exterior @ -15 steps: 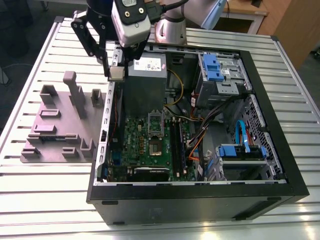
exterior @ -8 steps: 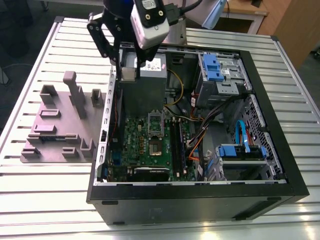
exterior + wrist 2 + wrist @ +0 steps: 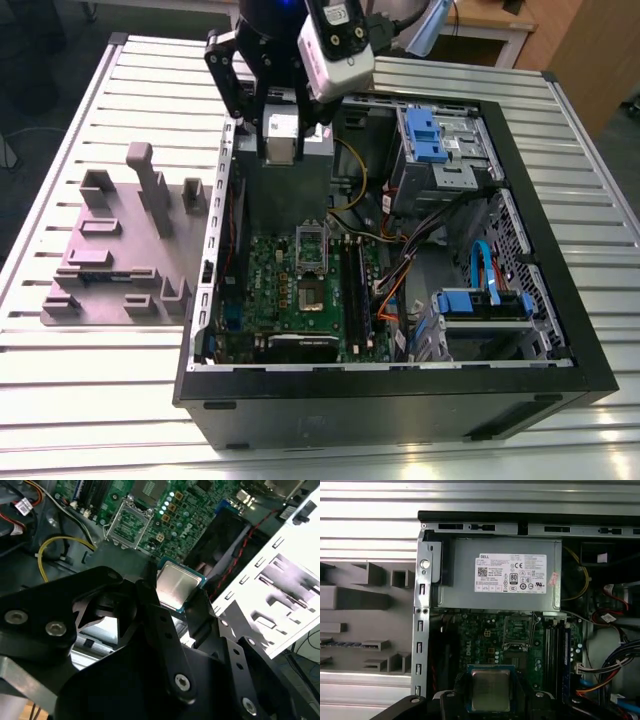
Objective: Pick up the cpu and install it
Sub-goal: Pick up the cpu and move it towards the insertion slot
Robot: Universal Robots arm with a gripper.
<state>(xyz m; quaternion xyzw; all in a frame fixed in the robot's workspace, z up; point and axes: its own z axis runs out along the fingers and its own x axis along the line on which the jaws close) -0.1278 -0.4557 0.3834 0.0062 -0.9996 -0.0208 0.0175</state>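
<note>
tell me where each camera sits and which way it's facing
Exterior view: off the arm, above the slatted metal table, looking down into the open black computer case; shows the arm's black fingers.
First wrist view: on the arm, facing down at the grey labelled box and green circuit board; fingers show.
Second wrist view: on the arm, looking along the fingers to that board.
Both wrist views share the small silvery square cpu gripped between the fingers.

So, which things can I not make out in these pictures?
1. Underside of the cpu: both wrist views face its metal top.
2. Part of its rim, second wrist view: behind the end effector.
3. Pins of the socket, first wrist view: too small.
4. The power supply, exterior view: partly behind the end effector.
</note>
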